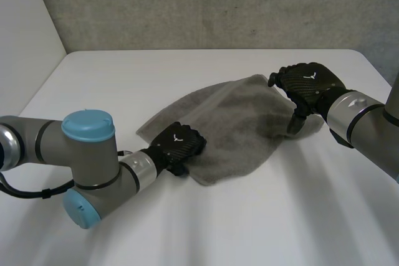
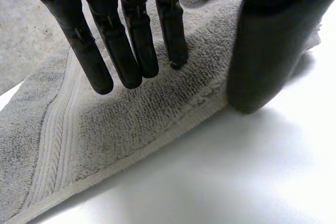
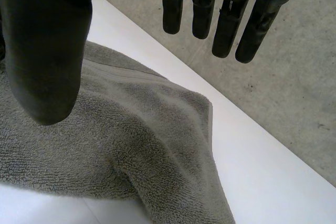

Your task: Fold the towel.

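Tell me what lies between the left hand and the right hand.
Only the grey towel: in the head view it stretches from the left hand at its near edge to the right hand over its right end.

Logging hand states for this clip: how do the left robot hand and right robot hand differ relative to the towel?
The left robot hand sits low at the towel's near edge, thumb tip down beside it; the right robot hand is raised over the far right corner, seemingly clear of the cloth. The left robot hand's fingers stretch over the towel; the right robot hand's point past its corner. Both are open, fingers straight, holding nothing.
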{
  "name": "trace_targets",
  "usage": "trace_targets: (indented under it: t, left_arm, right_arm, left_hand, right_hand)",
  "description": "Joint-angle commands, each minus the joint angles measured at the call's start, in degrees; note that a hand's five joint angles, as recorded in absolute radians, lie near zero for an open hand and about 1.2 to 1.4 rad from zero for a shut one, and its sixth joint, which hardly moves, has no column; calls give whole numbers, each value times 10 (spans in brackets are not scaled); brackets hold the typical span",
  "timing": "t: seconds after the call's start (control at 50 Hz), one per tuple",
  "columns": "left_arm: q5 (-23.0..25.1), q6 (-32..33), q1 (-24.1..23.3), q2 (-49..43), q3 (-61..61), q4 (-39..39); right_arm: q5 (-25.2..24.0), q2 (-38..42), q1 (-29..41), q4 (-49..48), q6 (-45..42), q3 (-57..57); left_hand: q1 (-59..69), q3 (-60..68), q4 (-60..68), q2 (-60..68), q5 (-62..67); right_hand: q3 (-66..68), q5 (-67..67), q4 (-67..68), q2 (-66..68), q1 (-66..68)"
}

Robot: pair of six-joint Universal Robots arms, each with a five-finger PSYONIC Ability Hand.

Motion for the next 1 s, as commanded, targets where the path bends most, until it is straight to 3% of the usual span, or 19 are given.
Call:
trace_targets:
  t: [0.02,0.28,0.42,0.68,0.76,0.92,1.0]
  left_arm:
    - [0,-1,-1,2,5,0]
    - [-26,-40,-1,9,14,11]
    - [-28,-57,-4,24,26,18]
    - [-66,-240,-20,150,100,17]
    - [-69,-266,-18,176,92,17]
    - [-86,-291,-10,196,31,18]
    - [-86,-293,0,199,0,18]
  right_arm:
    - [0,1,0,0,0,0]
    - [0,1,1,0,0,1]
    - [2,0,1,4,3,2]
    - [-4,-16,3,-4,78,87]
    - [-4,-12,3,-24,80,111]
    - [-4,69,19,-137,104,130]
    - [1,123,27,-185,158,105]
  left_hand:
    - [131,121,121,121,125]
    - [338,328,328,328,332]
    - [338,329,328,329,332]
    - [338,329,328,329,332]
    - [338,329,328,329,332]
    - [338,329,328,329,332]
    - [338,329,328,329,332]
  right_hand:
    - [-46,-13,-38,-62,-37]
    - [-46,-13,-38,-62,-37]
    - [-44,-11,-37,-60,-36]
    - [-39,-6,-32,-55,-31]
    - [-34,-1,-27,-50,-26]
    - [-21,12,-13,-37,-12]
    - [-5,27,2,-21,3]
